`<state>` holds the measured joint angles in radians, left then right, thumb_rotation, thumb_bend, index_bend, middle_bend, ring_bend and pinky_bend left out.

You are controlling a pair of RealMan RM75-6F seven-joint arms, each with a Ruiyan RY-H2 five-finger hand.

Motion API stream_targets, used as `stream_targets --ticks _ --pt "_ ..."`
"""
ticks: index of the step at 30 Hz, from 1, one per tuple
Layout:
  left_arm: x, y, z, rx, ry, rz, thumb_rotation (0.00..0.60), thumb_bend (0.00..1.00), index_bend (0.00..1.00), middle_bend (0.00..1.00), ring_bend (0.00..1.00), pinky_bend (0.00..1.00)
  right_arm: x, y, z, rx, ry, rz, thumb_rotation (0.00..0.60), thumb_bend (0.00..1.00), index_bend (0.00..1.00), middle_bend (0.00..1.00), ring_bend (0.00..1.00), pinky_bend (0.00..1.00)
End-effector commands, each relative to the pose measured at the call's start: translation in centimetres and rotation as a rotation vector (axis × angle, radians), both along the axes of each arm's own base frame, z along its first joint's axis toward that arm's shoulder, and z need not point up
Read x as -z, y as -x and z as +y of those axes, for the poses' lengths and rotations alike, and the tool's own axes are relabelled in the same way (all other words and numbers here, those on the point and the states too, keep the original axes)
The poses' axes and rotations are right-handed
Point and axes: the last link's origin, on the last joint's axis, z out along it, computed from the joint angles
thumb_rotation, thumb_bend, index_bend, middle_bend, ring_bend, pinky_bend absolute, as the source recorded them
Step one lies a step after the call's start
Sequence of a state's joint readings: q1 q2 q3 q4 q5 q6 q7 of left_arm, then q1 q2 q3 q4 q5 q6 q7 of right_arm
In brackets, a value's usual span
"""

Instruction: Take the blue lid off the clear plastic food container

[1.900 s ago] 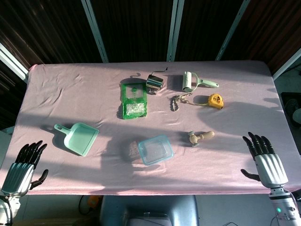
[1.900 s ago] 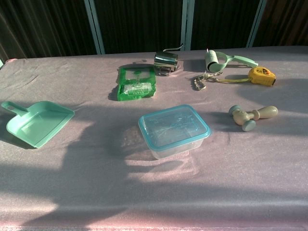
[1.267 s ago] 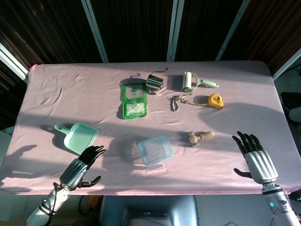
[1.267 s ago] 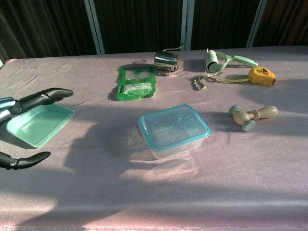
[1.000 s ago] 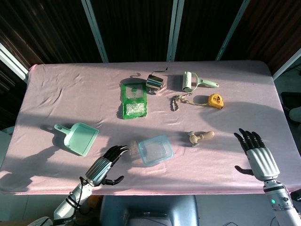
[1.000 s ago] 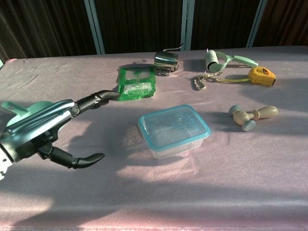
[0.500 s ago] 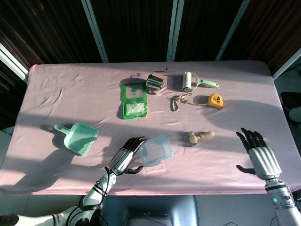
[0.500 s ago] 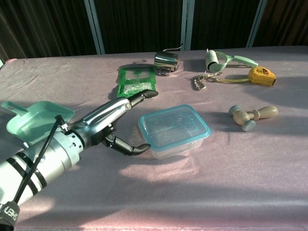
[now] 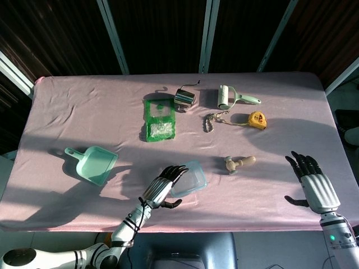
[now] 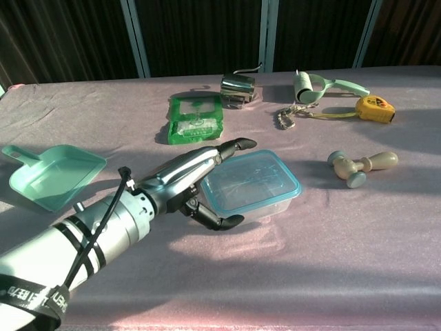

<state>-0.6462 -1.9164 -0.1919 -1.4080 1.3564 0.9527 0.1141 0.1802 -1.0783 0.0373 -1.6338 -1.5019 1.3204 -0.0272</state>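
The clear plastic food container with its blue lid sits near the table's front middle; in the head view the lid is partly covered. My left hand is open, its fingers spread over the lid's left edge and the thumb curling by the container's front left wall; whether it touches is unclear. In the head view the left hand overlaps the container's left side. My right hand hovers open at the table's right front edge, far from the container, and is absent from the chest view.
A mint dustpan lies at the left. A wooden roller lies right of the container. Further back are a green packet, a steel cup, a lint roller, a chain and a yellow tape measure.
My left hand has swept right from the table's left front corner to the container and now reaches over its left edge. The right hand has barely shifted. The container has not moved.
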Motion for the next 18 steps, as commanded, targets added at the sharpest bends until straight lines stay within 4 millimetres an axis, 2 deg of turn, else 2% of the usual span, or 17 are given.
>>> stream_targets --ticks 1,8,18 --pt "0.8 -0.3 0.2 0.013 -0.03 0.03 0.6 0.25 0.0 0.0 0.0 0.0 -0.1 0.0 0.1 -0.001 -0.005 -0.003 0.6 0.13 0.0 0.0 0.0 0.0" --pt "1.7 -0.2 0.9 0.032 -0.101 0.079 0.6 0.25 0.0 0.0 0.0 0.0 -0.5 0.1 0.1 0.001 -0.002 -0.012 0.6 0.13 0.0 0.0 0.0 0.0" --pt "1.6 0.4 1.8 0.009 -0.072 0.113 0.6 0.26 0.0 0.0 0.0 0.0 -0.5 0.2 0.3 0.009 0.001 -0.014 0.6 0.13 0.0 0.0 0.0 0.0"
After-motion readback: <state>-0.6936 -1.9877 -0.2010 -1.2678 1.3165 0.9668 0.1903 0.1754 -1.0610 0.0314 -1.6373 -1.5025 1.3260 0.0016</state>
